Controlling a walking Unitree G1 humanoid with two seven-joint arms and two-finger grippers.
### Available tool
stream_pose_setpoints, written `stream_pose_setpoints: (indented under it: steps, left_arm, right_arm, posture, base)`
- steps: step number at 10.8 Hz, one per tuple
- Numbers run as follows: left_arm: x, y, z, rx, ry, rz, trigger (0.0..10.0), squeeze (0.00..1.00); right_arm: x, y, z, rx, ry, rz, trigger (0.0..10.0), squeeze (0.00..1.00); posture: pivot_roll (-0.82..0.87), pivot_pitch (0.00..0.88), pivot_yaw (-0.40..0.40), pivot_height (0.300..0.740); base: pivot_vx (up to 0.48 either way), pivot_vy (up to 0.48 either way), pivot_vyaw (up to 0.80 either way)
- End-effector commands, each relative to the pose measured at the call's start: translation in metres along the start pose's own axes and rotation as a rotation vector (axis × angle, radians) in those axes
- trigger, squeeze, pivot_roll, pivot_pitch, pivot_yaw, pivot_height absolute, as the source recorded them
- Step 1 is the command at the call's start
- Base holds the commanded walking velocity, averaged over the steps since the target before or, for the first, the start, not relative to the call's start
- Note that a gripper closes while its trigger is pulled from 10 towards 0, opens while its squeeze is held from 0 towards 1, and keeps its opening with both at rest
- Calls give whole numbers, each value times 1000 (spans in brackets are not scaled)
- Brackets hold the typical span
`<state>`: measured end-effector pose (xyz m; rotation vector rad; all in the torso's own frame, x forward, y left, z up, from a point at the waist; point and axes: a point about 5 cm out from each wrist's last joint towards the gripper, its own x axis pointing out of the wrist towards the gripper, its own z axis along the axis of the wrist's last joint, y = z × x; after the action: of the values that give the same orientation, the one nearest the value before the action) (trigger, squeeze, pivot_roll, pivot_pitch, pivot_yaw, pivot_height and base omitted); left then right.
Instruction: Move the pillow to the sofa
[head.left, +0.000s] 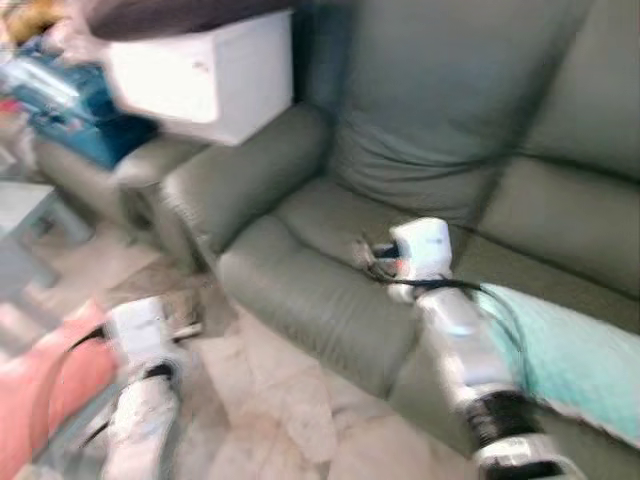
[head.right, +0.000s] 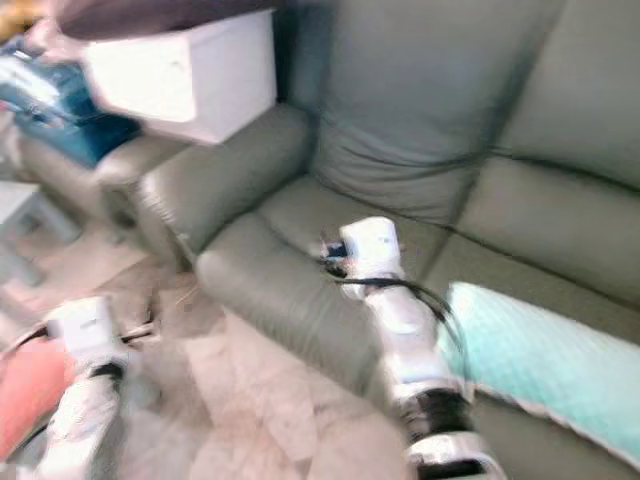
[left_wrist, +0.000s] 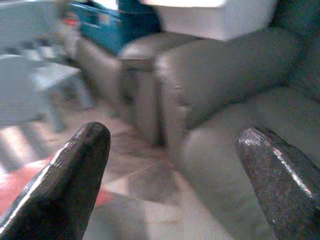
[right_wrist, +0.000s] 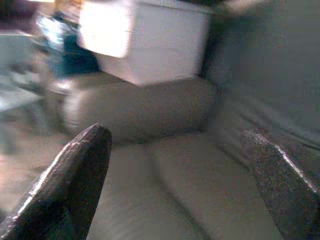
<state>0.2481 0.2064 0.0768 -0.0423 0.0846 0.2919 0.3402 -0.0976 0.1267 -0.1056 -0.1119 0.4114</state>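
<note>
1. Fingers of the left gripper stand wide apart in the left wrist view, nothing between them; past them lie the sofa's padded arm, a strip of pale floor and a red patch at the edge that is too blurred to name.
2. Right wrist view: the right gripper also has its fingers spread and empty, hanging over the seat cushion, with a white box resting on the sofa arm beyond.
3. Left eye view: the right arm reaches out over the front of the seat, while the left arm hangs low over the floor beside something reddish at the frame's lower corner.
4. A pale turquoise pillow lies on the seat just to the right of the right arm, cut off by the frame edge.
5. Right eye view: the pillow shows more fully, resting flat on the cushion.
6. Everything is motion-blurred; the blue things behind the box cannot be identified.
7. Open floor runs between the sofa front and a pale chair seen in the left wrist view.
</note>
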Motion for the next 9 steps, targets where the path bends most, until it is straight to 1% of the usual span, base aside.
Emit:
stream_pose_setpoints:
  steps: [1,2,5,6,7,9]
  left_arm:
    - [-4,2,3,12,-13,9,10000,0]
    - [-8,6,1,21,-6,14,10000,0]
    - [-14,10,-1,38,5,25,10000,0]
    - [-16,13,0,50,-5,26,10000,0]
    - [-15,16,2,50,-13,37,10000,0]
    - [-14,24,6,46,-34,88,10000,0]
  right_arm:
    - [1,4,1,4,-7,30,10000,0]
    - [2,10,1,14,-14,52,10000,0]
    - [4,18,1,39,-27,85,10000,0]
    - [7,19,4,58,-39,91,10000,0]
    - [9,18,4,56,-37,93,10000,0]
    - [13,23,6,53,-38,129,10000,0]
  posture:
    - [-151,91,73,740]
    - [-139,90,75,740]
    - [-110,87,80,740]
    - [-101,84,79,740]
    - [-89,81,68,740]
    - [-73,71,33,740]
  base:
    - [0,0,800]
    - [0,0,800]
    - [0,0,748]
    - [0,0,0]
    - [0,0,0]
    - [0,0,0]
